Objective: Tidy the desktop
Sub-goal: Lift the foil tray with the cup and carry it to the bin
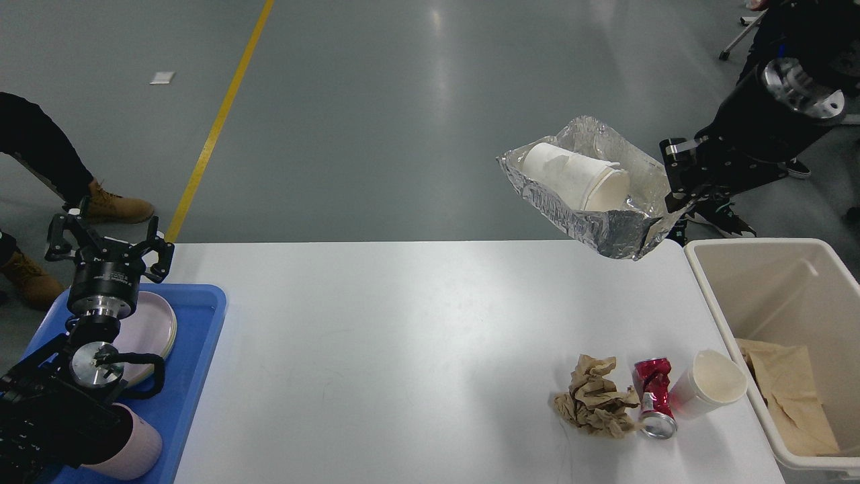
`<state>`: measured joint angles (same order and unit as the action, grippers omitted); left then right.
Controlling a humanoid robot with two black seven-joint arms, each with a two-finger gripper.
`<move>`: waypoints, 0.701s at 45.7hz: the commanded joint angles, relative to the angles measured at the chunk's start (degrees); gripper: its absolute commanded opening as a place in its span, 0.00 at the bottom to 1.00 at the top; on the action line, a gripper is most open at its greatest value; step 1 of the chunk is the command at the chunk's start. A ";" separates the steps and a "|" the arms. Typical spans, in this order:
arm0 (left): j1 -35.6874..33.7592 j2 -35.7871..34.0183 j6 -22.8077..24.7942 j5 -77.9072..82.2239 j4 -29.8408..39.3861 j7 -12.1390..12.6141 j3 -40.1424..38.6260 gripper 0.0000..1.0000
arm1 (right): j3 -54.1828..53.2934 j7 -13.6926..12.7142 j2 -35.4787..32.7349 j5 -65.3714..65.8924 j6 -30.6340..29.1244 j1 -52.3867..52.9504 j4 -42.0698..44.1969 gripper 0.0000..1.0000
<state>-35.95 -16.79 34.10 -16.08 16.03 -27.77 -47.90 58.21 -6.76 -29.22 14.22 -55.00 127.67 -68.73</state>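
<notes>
The white desktop [376, 336] fills the lower middle of the head view. My right gripper [675, 202] is shut on the edge of a crumpled foil tray [591, 222] and holds it high above the desktop's far right corner. A white paper cup [574, 178] lies on its side in the tray. On the desktop near the right front lie a crumpled brown paper ball [594, 407], a crushed red can [653, 396] and a second white paper cup [711, 384]. My left gripper [107, 245] is open and empty above the blue tray [191, 396].
A cream-white bin [786, 296] stands off the desktop's right edge with brown paper [789, 396] inside. The blue tray holds a pale plate [151, 329] and a pink cup [138, 454]. A person's boots [114, 208] stand at far left, another person's legs at far right.
</notes>
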 commanded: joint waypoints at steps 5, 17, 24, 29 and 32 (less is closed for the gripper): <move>0.00 0.00 0.00 0.00 0.06 0.00 0.00 0.96 | 4.01 0.00 -0.92 1.24 0.00 -1.01 0.88 0.00; 0.00 0.00 0.00 0.00 0.06 0.00 0.00 0.96 | 9.37 -0.09 -7.25 8.97 0.00 -7.60 14.75 0.00; 0.00 0.09 0.00 0.00 -0.03 0.00 0.00 0.96 | 10.08 -0.09 -11.03 13.98 0.00 -14.28 22.06 0.00; 0.00 0.00 0.00 0.00 0.06 0.00 0.00 0.96 | 10.08 -0.09 -13.58 16.36 0.00 -19.90 23.03 0.00; 0.00 0.09 0.00 0.00 0.06 0.00 0.00 0.96 | 10.08 -0.09 -14.55 16.62 0.00 -23.24 23.03 0.00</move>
<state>-35.95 -16.78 34.10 -16.08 16.03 -27.77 -47.90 68.27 -6.86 -41.81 29.68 -55.00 110.02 -46.10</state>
